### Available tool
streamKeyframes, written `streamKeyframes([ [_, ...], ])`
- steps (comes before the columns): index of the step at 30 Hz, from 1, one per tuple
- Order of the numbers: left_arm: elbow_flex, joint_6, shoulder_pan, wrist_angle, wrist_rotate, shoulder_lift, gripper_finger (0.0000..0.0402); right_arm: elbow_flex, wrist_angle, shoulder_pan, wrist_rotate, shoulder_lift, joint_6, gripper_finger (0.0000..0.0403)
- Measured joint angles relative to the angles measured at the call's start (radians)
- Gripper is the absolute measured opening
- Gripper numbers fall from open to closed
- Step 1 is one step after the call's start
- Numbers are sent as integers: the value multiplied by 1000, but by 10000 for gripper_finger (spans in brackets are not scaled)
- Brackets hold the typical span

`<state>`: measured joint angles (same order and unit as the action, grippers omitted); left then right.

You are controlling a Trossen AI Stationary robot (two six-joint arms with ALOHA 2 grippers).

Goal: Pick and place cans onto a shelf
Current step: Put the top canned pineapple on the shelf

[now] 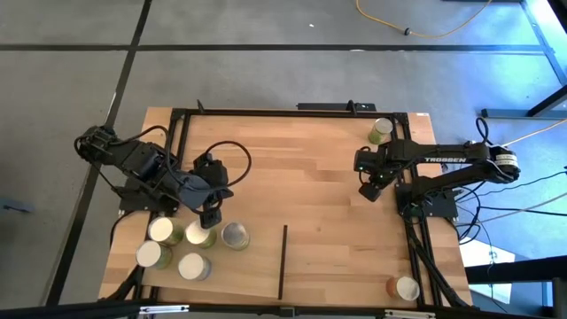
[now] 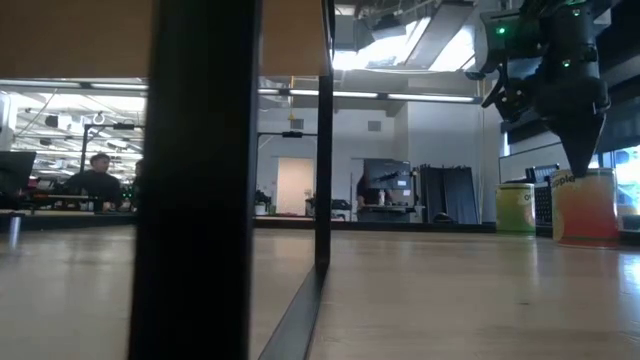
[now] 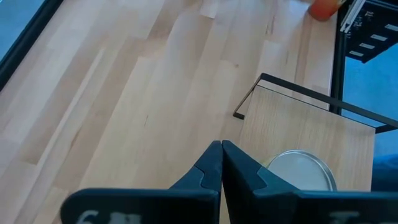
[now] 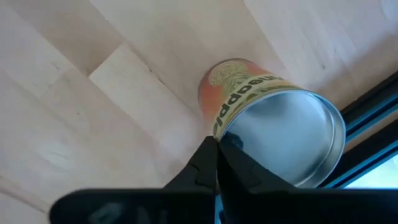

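Butcher-block surface [image 1: 301,177] fills the middle of your overhead frame. At lower left, your left gripper [image 1: 210,215] hangs clenched and empty above five cans [image 1: 193,249] clustered on the pale shelf [image 1: 257,266], left of its dark divider [image 1: 283,261]. At upper right, your right gripper [image 1: 368,191] is clenched too, an orange can's rim pinched between its tips.
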<state>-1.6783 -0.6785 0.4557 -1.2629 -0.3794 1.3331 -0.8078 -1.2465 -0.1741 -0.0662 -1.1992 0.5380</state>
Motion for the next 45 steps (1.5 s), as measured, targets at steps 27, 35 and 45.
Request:
streamKeyframes([
  [27,0,8,0,0,7,0,0,-451,-232,94,-47,-60,6,0],
  [35,0,9,0,-1,7,0,0,-803,-319,205,-73,-259,-28,0],
  [45,0,9,0,-1,9,0,0,-1250,-323,303,-121,-544,-132,0],
])
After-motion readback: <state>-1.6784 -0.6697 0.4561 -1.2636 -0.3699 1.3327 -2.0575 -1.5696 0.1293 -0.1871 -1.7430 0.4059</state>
